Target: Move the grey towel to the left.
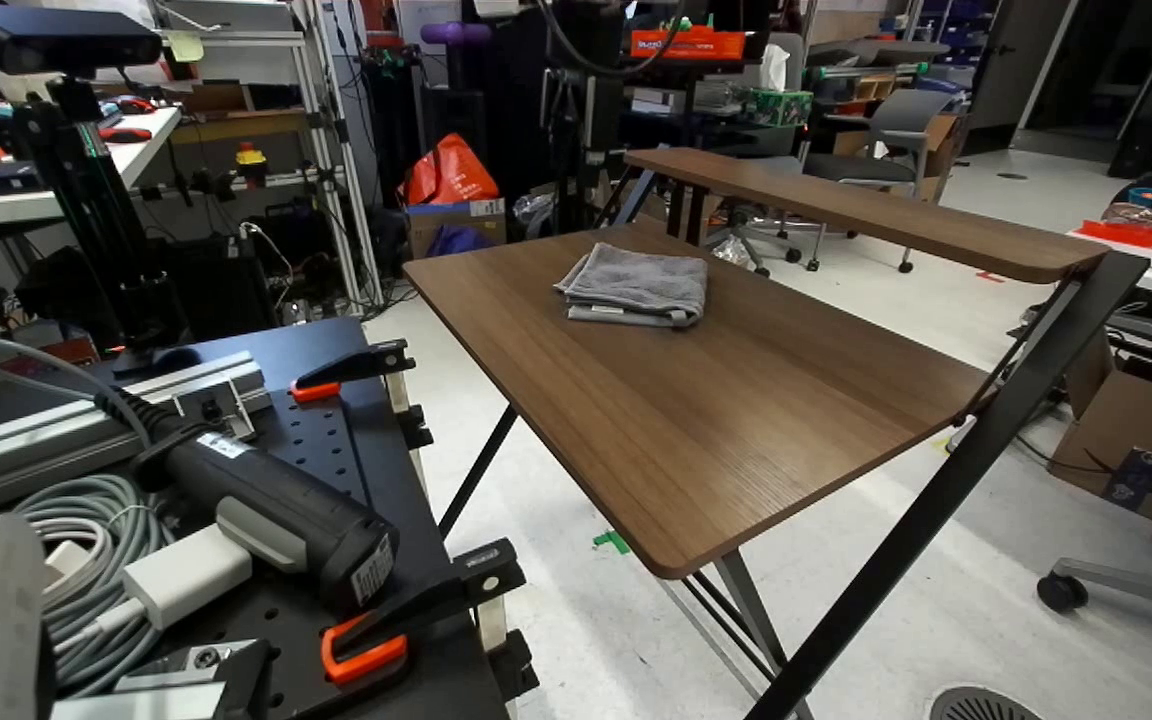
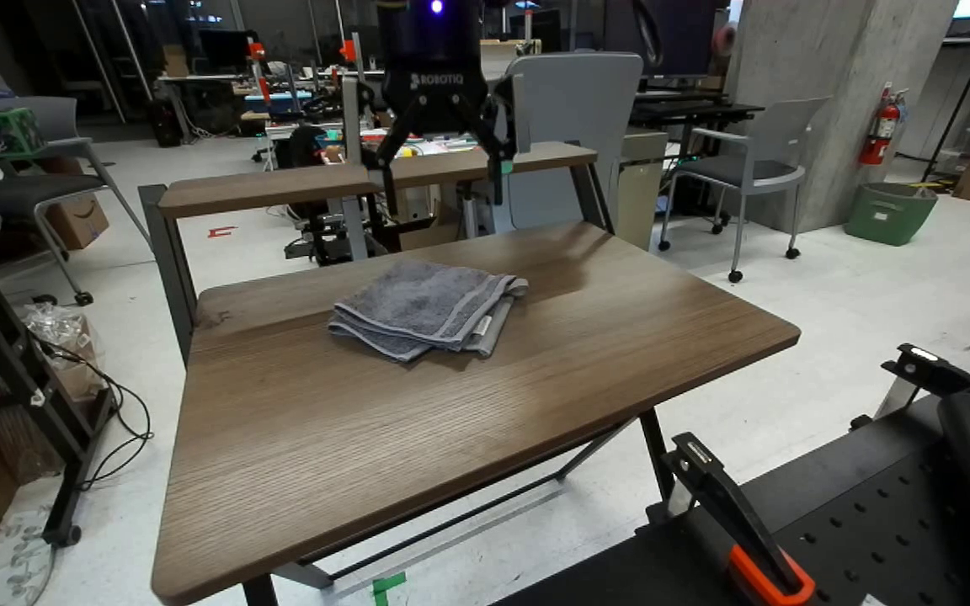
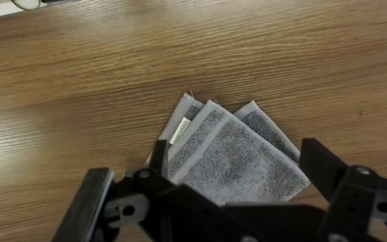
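The grey towel lies folded and flat on the brown tabletop, with its layers fanned out. It shows in both exterior views (image 1: 636,285) (image 2: 426,303) and in the wrist view (image 3: 233,158). A white tag shows at one edge. My gripper (image 2: 445,200) is open and empty, pointing down above the table, apart from the towel. In the wrist view the open fingers (image 3: 235,149) frame the towel from above, with one on each side. The gripper's body hides the towel's lower part there. I cannot make out the gripper in the remaining exterior view.
The brown tabletop (image 1: 716,420) (image 2: 342,429) has a raised shelf (image 1: 866,210) (image 2: 283,187) along one long side. A black bench (image 1: 336,440) with orange-handled clamps (image 1: 366,650) (image 2: 767,564) and cables stands beside the table. Chairs stand on the floor around.
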